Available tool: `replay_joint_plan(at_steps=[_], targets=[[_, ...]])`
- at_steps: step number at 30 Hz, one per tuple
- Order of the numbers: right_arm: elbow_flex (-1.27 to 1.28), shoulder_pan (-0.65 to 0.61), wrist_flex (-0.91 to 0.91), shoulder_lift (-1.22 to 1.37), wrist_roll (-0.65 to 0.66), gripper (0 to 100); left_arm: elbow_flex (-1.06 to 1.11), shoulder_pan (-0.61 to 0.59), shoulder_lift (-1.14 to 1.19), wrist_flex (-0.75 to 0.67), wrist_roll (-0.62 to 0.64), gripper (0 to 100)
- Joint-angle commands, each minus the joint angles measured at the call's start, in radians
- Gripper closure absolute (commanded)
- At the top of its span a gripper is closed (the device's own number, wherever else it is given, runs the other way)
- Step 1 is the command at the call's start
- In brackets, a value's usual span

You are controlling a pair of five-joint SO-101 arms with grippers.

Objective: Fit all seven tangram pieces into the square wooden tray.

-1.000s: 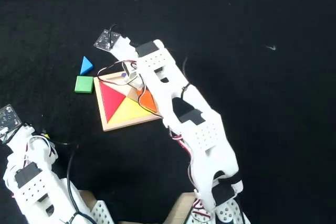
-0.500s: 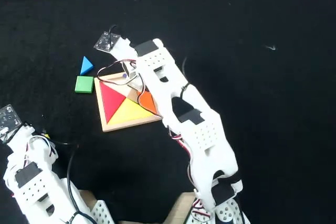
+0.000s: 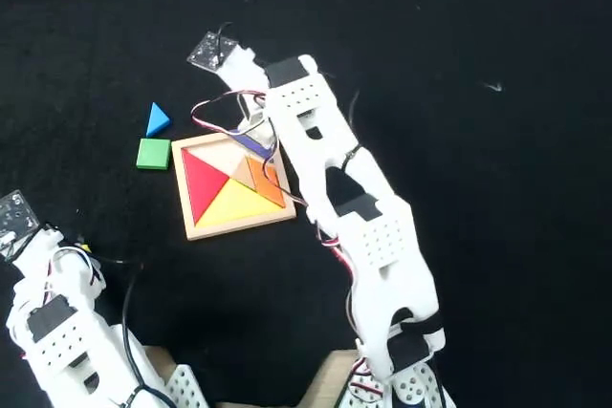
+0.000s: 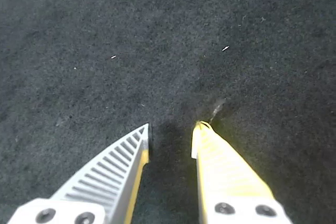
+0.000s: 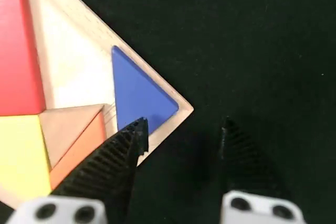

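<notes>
In the high view the tray (image 3: pixel 239 226) lies left of centre on the black cloth (image 3: pixel 478 188). Inside it are a red triangle (image 3: pixel 201 183), a yellow triangle (image 3: pixel 234 205) and an orange piece (image 3: pixel 272 182). A sliver of a dark blue triangle (image 3: pixel 253 145) shows at the tray's upper right corner, just beside the right arm (image 3: pixel 354 226). That arm runs from the bottom centre of the frame up over the corner and covers part of it.

Two pieces are still outside the tray. A green square (image 3: pixel 152 153) sits just beside its upper left corner, and a light blue triangle (image 3: pixel 157 119) lies just above the square. The left arm (image 3: pixel 57 322) is in the lower left corner of the frame, well apart from the tray.

The right wrist view makes that covered corner plain. The dark blue triangle lies flat in it against the rim, and a pale wooden triangle (image 5: pixel 68 124) sits between the yellow triangle and the orange piece. The right gripper (image 5: pixel 184 126) is spread wide and holds nothing. One black finger (image 5: pixel 113 161) is over the tray's corner and the other is over the cloth.

The left wrist view shows the left gripper (image 4: pixel 172 129) with a narrow gap between its tips, empty, over bare cloth.
</notes>
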Motion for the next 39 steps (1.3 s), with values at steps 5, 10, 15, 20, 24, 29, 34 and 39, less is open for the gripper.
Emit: replay_joint_plan(at_steps=[5,10,15,20,24,29,34,39], targets=[[-0.073,0.009,-0.063,-0.033,-0.048,79.7,-0.002,0.008,-0.012,-0.037,-0.006,85],[-0.067,0.018,-0.204,0.016,-0.153,95.6,-0.002,0.008,-0.012,-0.037,-0.006,85],[-0.073,-0.003,-0.213,0.061,-0.152,97.2,-0.002,0.008,-0.012,-0.038,-0.006,85],[-0.073,-0.012,-0.173,0.061,-0.152,98.7,-0.002,0.008,-0.012,-0.038,-0.006,85],[-0.084,-0.015,-0.12,0.059,-0.152,98.7,-0.002,0.008,-0.012,-0.038,-0.006,85],[-0.237,0.02,0.015,0.059,-0.16,98.8,-0.002,0.008,-0.012,-0.038,-0.006,85],[-0.524,0.092,0.287,0.061,-0.241,98.8,-0.012,0.01,-0.012,-0.034,0.002,85],[-0.8,0.167,0.48,0.068,-0.288,98.8,-0.073,0.018,-0.012,0.028,0.143,85]])
